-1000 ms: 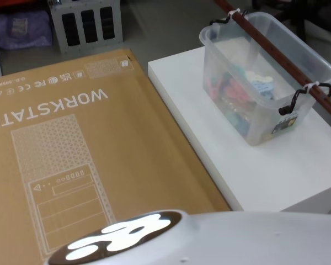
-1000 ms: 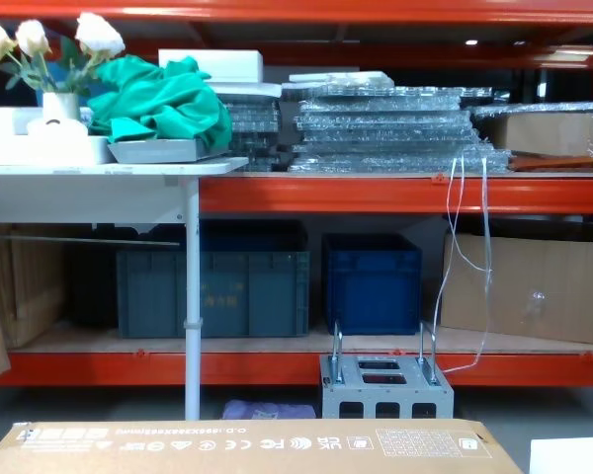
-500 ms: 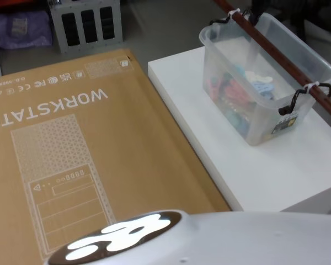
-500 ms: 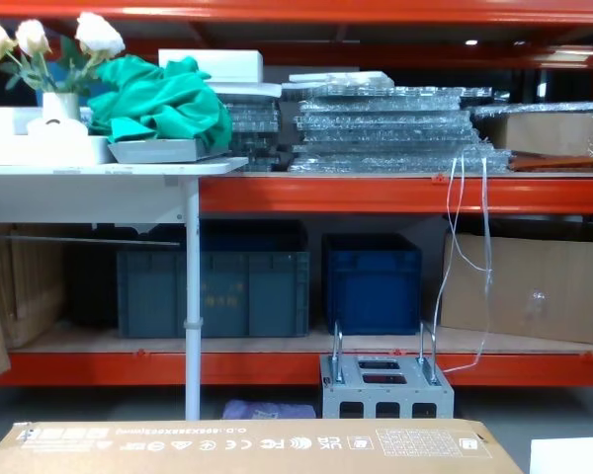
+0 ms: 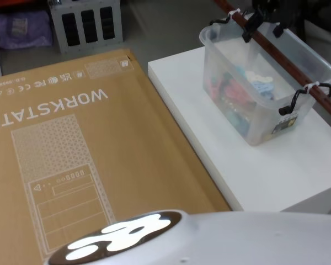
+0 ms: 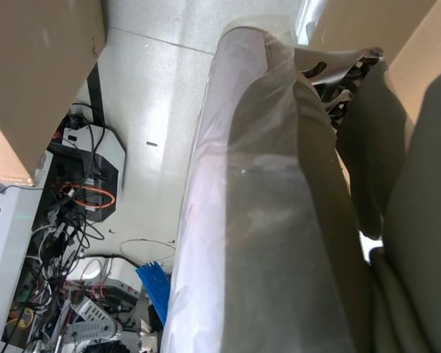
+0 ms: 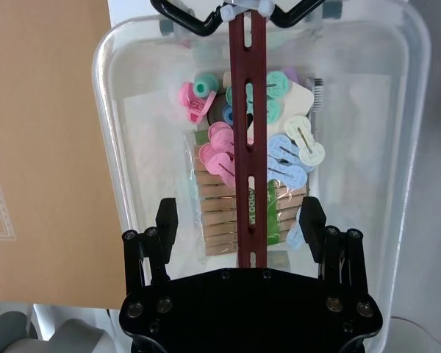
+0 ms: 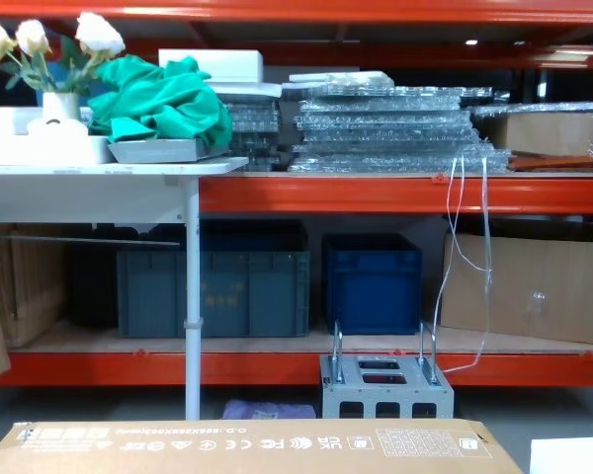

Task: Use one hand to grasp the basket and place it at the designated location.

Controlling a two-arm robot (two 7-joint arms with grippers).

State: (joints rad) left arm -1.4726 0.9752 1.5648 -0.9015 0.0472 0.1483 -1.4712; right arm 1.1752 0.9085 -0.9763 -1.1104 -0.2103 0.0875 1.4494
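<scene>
right gripper [image 5: 262, 26] wide open above the basket [image 5: 254, 124]

The right gripper hangs over the far end of the basket, jaws apart, a finger on each side of the reddish-brown wooden bar handle [image 5: 281, 58], not touching it. The basket is a clear plastic tub with a rolled rim, on the white platform [image 5: 209, 138] at the right, pastel clothespins [image 7: 294, 151] piled inside. White zip ties [image 5: 310, 85] hold the bar. A flat cardboard box [image 5: 71, 165] lies just left of the platform. Left arm's parked low by the robot's body [image 5: 254, 237].
</scene>
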